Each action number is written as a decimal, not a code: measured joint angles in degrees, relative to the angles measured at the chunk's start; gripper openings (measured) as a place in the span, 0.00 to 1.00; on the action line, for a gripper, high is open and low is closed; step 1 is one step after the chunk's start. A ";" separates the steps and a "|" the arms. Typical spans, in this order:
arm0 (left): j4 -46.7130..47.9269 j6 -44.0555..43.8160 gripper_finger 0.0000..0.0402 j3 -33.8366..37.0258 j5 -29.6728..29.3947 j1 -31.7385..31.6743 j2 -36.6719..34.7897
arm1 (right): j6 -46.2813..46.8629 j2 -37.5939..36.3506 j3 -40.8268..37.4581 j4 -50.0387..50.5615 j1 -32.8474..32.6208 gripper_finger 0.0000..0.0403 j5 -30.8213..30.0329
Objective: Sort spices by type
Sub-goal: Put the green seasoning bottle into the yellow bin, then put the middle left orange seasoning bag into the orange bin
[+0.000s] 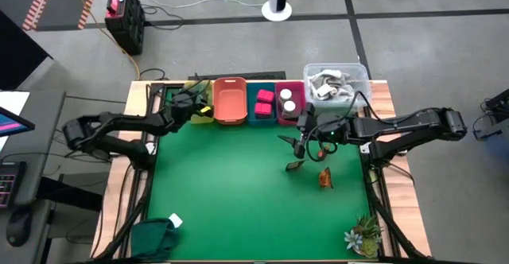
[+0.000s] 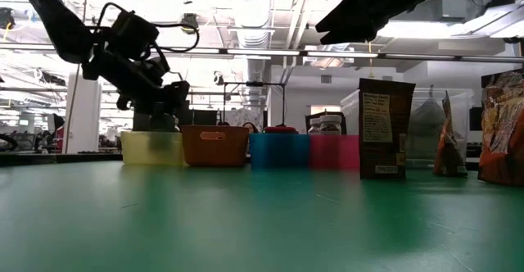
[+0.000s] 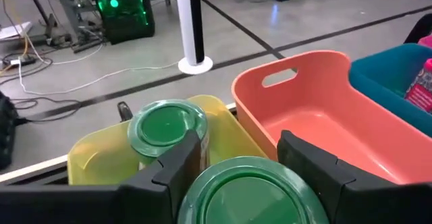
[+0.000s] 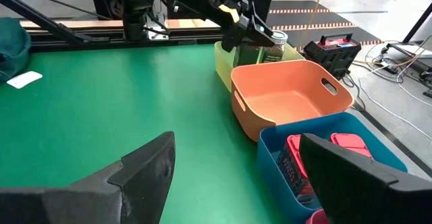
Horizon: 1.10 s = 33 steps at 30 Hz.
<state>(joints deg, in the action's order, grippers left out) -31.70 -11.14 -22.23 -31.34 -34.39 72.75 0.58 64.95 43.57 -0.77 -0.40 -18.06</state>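
While your left gripper point(image 3: 236, 166) hangs over the yellow bin point(image 3: 101, 153) at the far left of the bin row, its fingers grasp a green-lidded jar point(image 3: 246, 193) held upright, lid up. A second green-lidded jar point(image 3: 167, 126) stands upright inside that bin. Your right gripper point(image 1: 303, 142) hovers with fingers spread and empty, just near of the pink bin point(image 1: 289, 105). On the green mat point(image 1: 231, 192), a brown pouch point(image 2: 385, 129) stands upright, long axis vertical; an orange pouch point(image 1: 325, 178) stands just beside it, farther right.
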 joint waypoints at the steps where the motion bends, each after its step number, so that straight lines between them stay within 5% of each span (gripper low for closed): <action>1: -0.41 -0.08 0.45 -0.03 0.00 0.00 0.60 | -0.01 0.00 0.00 0.14 0.00 0.85 0.00; 11: 0.66 0.98 0.64 -0.05 0.19 0.42 -0.56 | -0.17 0.00 0.02 0.33 0.02 0.85 0.02; 19: 1.86 8.85 0.69 0.01 0.08 3.36 -14.39 | 0.45 0.00 0.02 2.75 -0.41 0.85 0.09; 23: 6.40 12.25 0.69 0.01 1.62 8.47 -20.63 | 0.20 0.00 0.04 3.88 -0.39 0.85 0.15; 27: 10.18 11.55 0.69 0.01 10.78 15.53 -21.99 | -1.30 0.00 0.04 6.60 -1.78 0.85 1.90; 33: 12.37 9.14 0.69 -4.61 8.22 28.87 -13.14 | -2.21 0.00 0.09 6.42 -2.36 0.85 1.77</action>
<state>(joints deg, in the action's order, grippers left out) -19.33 -2.00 -26.83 -23.12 -5.52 59.61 -1.63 64.95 43.66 5.65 -2.76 -16.30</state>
